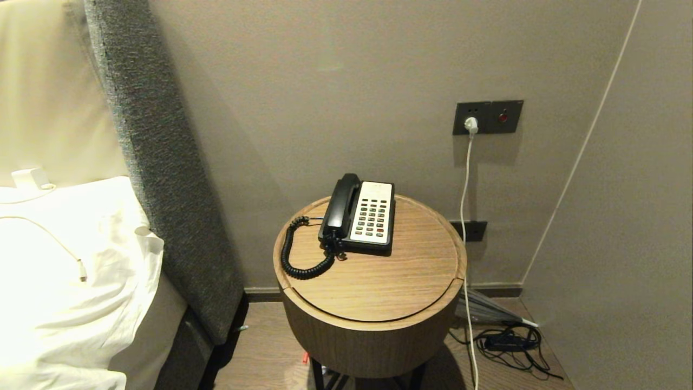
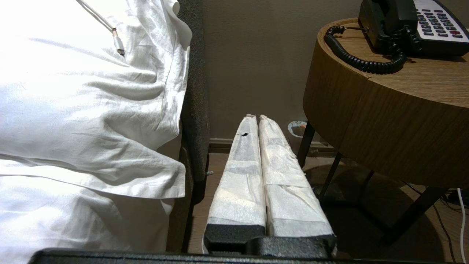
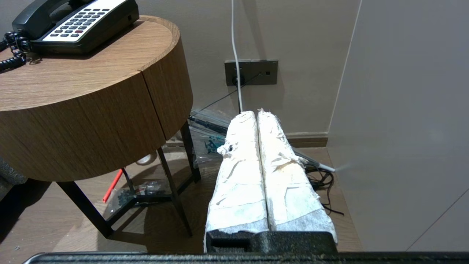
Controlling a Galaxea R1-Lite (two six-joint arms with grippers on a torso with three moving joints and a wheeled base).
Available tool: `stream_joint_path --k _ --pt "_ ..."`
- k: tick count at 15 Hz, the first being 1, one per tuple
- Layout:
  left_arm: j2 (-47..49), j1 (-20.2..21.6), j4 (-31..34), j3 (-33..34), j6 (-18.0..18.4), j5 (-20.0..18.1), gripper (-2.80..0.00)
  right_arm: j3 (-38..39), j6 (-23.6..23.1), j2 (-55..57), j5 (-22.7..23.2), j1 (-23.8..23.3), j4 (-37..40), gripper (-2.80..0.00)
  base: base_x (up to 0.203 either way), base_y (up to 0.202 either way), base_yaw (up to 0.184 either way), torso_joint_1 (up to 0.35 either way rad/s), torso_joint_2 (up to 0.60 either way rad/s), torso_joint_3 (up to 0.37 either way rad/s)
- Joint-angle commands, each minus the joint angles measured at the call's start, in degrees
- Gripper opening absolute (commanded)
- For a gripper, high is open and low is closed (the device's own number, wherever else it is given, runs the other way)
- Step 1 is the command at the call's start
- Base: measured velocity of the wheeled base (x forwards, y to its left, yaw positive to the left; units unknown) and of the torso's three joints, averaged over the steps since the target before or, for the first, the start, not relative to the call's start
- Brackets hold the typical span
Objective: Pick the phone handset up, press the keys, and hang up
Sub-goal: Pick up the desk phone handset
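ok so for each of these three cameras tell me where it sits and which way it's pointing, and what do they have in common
Head view: high on the robot, looking forward and down at the round table with the phone base, handset on its cradle; none of the robot shows.
Left wrist view: behind the shut left gripper, low between bed and table, facing the wall.
Right wrist view: behind the shut right gripper, low beside the table, facing the wall socket.
Shared: all three show the table and phone.
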Motion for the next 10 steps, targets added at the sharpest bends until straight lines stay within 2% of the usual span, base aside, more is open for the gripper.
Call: stream_joint_path --k 1,10 --pt "-0.02 0.02 -0.07 0.0 -0.04 0.06 -2.8 0.01 0.02 0.09 0.0 0.02 -0.05 -2.8 0.0 0.0 0.0 0.0 0.0 0.0" --pt "-0.02 0.02 0.01 0.0 -0.04 0.0 -2.8 0.01 0.02 0.08 0.0 0.02 -0.05 -2.8 0.0 0.0 0.0 0.0 0.0 0.0"
